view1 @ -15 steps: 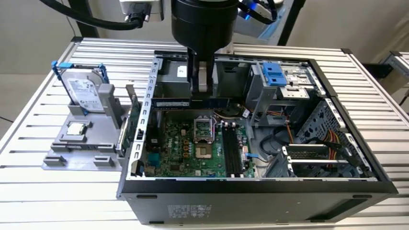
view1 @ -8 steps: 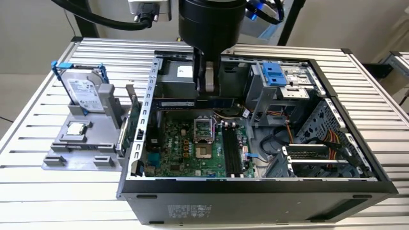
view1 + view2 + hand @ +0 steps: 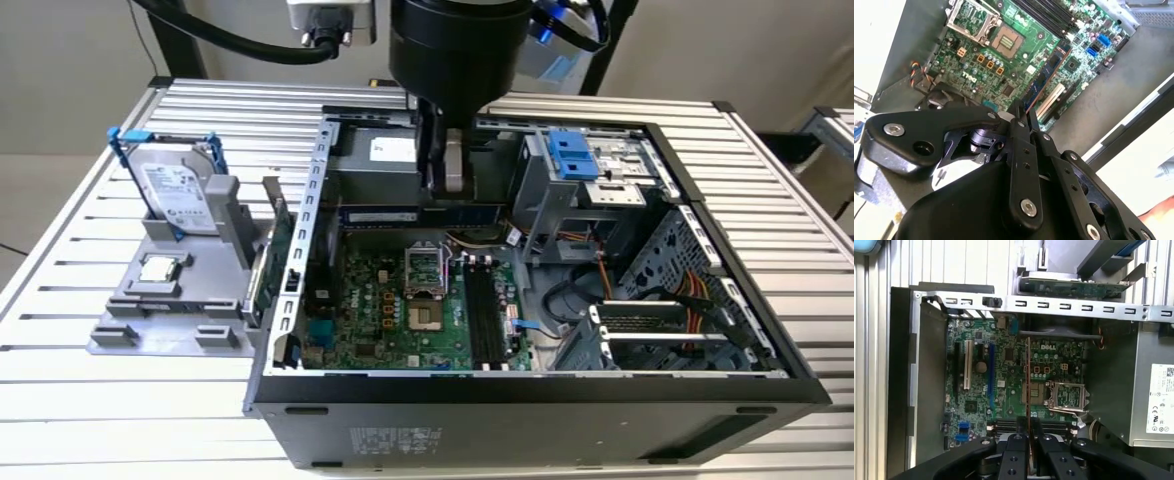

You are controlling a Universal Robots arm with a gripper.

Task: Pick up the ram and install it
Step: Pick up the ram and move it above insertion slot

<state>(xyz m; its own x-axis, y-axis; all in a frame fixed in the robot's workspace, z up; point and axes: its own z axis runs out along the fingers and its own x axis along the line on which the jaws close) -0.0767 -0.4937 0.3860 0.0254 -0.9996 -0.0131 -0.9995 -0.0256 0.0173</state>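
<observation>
The ram (image 3: 400, 214) is a long dark blue stick hanging level over the open computer case (image 3: 534, 400), above the back edge of the green motherboard (image 3: 380, 310). My gripper (image 3: 445, 198) is shut on its top edge near the middle. In the first wrist view the ram (image 3: 1046, 75) (image 3: 1027, 385) appears edge-on, running out from between the black fingers (image 3: 1015, 131) (image 3: 1016, 445). The black memory slots (image 3: 487, 315) (image 3: 1004, 427) lie below, beside the empty processor socket (image 3: 424, 290) (image 3: 1066, 397).
A grey fixture (image 3: 167, 310) at the exterior view's left carries a hard drive (image 3: 180, 190), a small silver processor chip (image 3: 158, 268) and a green card (image 3: 276, 240). Inside the case are the power supply (image 3: 380, 150), a drive cage with blue tabs (image 3: 581, 155) and cables (image 3: 694, 300).
</observation>
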